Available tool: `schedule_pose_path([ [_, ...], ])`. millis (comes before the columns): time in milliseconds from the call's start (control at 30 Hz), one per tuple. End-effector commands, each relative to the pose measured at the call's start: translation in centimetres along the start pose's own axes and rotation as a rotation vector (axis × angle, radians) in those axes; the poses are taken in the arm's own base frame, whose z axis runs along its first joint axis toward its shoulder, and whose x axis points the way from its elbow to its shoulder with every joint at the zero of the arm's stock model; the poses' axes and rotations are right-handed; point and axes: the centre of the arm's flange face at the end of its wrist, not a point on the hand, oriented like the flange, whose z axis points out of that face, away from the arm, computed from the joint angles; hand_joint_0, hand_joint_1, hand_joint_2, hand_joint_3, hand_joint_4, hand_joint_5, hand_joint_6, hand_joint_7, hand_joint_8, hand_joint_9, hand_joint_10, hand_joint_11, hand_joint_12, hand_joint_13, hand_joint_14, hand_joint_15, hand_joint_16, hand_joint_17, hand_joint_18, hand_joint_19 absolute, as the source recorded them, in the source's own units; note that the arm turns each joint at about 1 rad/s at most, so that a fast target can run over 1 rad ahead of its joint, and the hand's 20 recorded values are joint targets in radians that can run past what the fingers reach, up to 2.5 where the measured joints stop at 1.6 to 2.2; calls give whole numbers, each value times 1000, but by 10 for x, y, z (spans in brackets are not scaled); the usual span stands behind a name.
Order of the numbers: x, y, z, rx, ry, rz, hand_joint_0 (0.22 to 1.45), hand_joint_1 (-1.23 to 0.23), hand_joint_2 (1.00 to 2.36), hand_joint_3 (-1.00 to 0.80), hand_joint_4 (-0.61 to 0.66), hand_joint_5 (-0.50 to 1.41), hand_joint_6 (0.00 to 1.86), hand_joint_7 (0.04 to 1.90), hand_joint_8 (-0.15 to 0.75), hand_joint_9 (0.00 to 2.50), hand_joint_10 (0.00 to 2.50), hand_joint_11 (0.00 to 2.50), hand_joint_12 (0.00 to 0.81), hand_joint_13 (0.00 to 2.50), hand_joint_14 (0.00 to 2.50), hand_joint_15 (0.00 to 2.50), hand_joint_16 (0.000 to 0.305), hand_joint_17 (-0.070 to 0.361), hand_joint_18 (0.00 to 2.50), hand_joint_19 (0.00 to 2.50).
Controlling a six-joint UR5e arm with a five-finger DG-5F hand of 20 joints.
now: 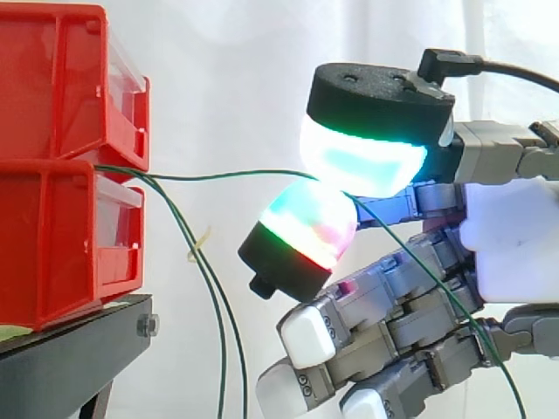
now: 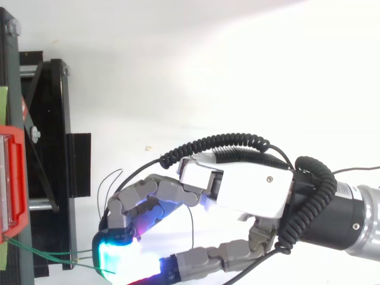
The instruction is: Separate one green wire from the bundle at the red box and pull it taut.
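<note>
White curtain [image 1: 227, 78] behind, red bins [image 1: 52, 175] stacked on black stand [image 1: 61, 358] at left. Robot hand [image 1: 515, 244] clamped on one green wire [image 1: 227, 175], pinched between two glowing pads [image 1: 362, 161] near the bins' front. Side view: wire spanning near-level from bins' seam, loose wires [image 1: 210, 288] drooping beneath. Top view: other fingers [image 2: 142, 196] curled beside the pinch.

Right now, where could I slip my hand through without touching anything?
Above the pinched green wire, between the red bins and the robot hand, is bare. Below it is crowded: loose green wires hang beside the black stand.
</note>
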Motion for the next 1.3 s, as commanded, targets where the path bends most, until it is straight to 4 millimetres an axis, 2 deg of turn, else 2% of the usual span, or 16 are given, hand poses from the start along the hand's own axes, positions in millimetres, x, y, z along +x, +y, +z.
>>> schedule_pose_path([
  [0,0,0,0,0,1,0,599,-758,1015,19,-76,-134,880,1183,324,955,12,462,340,744,7,221,50,113,806,305],
  [1267,12,1,-4,-2,17,0,598,-753,1016,11,-77,-136,879,1173,324,942,10,468,339,738,8,228,50,111,798,312],
])
